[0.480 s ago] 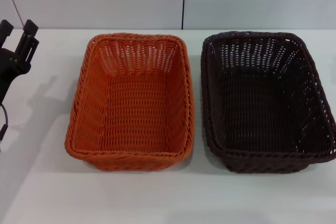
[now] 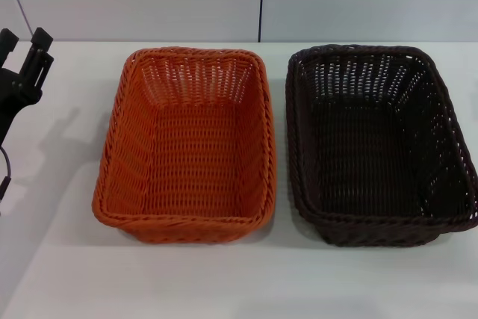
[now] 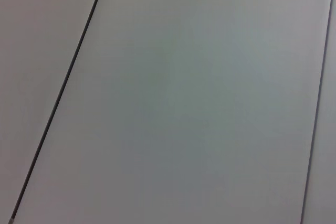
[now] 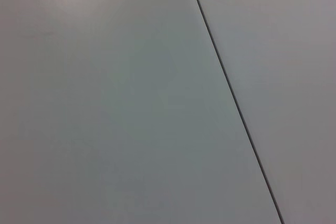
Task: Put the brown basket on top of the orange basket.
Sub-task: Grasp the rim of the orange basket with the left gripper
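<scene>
In the head view, the bright orange rectangular woven wicker basket (image 2: 187, 147) sits just left of the dark brown rectangular woven wicker basket (image 2: 377, 147) on the white bench (image 2: 224, 282). The left hand (image 2: 21, 46), fingers apart, hangs at the bench's left edge. Both wrist views show only grey wall panels (image 3: 199, 103).

The bright orange rectangular woven wicker basket (image 2: 187, 147) sat upright and empty on the white counter (image 2: 224, 282), left of centre in the head view, its braided rim intact and its open-weave sides sloping inward. The dark brown, nearly black rectangular woven wicker basket (image 2: 379, 143) of matching size stood upright and empty just beside it on the right, separated by a narrow gap, long sides parallel.
</scene>
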### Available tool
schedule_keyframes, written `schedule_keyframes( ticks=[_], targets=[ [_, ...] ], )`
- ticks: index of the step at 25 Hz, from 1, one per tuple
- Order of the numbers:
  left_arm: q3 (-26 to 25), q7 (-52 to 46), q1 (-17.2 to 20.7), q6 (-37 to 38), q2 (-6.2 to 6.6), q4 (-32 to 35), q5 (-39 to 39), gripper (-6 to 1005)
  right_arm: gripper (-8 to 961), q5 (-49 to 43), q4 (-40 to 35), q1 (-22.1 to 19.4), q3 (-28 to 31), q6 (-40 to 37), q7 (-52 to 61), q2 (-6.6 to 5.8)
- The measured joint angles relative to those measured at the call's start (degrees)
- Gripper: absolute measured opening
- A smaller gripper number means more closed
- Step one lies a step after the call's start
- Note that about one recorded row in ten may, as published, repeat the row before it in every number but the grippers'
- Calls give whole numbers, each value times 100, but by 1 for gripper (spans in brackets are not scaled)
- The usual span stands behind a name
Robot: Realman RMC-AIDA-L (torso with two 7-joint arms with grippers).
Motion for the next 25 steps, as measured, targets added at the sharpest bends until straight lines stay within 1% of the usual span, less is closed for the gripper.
schedule_keyframes(
  ticks=[8, 9, 12, 13, 14, 15, 16, 17, 18, 19, 20, 23, 24, 25],
  targets=[
    [132, -204, -7, -12, 30, 50, 14, 603, 569, 0, 0, -9, 4, 0, 9, 0],
    [416, -682, 15, -121, 113, 246, 56, 603, 569, 0, 0, -13, 5, 1, 9, 0],
    [416, -682, 15, -121, 113, 246, 56, 603, 570, 0, 0, -33, 23, 15, 9, 0],
    [608, -1335, 85, -600, 251, 735, 264, 603, 570, 0, 0, -49, 32, 17, 9, -1],
    [625, -2495, 115, -1293, 542, 1524, 1092, 603, 570, 0, 0, -66, 34, 17, 9, 0],
    [618, -3142, 118, -1622, 696, 1906, 1580, 602, 570, 0, 0, -84, 38, 15, 21, -1],
    [618, -3142, 118, -1622, 696, 1906, 1580, 602, 570, 1, 0, -97, 40, 14, 33, -1],
    [612, -3467, 119, -1783, 769, 2115, 1845, 602, 570, 2, 0, -107, 46, 19, 47, -1],
    [612, -3467, 119, -1783, 769, 2115, 1845, 602, 570, 3, 0, -118, 50, 30, 55, 0],
    [553, -4812, 122, -2448, 1047, 3141, 3206, 602, 570, 5, 0, -130, 52, 42, 58, 0],
    [535, -5474, 117, -2680, 1124, 3629, 3997, 602, 570, 6, 0, -141, 55, 42, 59, 0],
    [535, -5474, 117, -2680, 1124, 3629, 3997, 602, 570, 8, 0, -185, 58, 27, 60, 0],
    [374, -7323, 29, -2930, 1212, 4778, 6121, 602, 570, 9, 0, -199, 58, 21, 61, 0],
    [240, -8079, -66, -2877, 1180, 5187, 7112, 602, 571, 11, 0, -212, 60, 22, 61, -1]
  ],
)
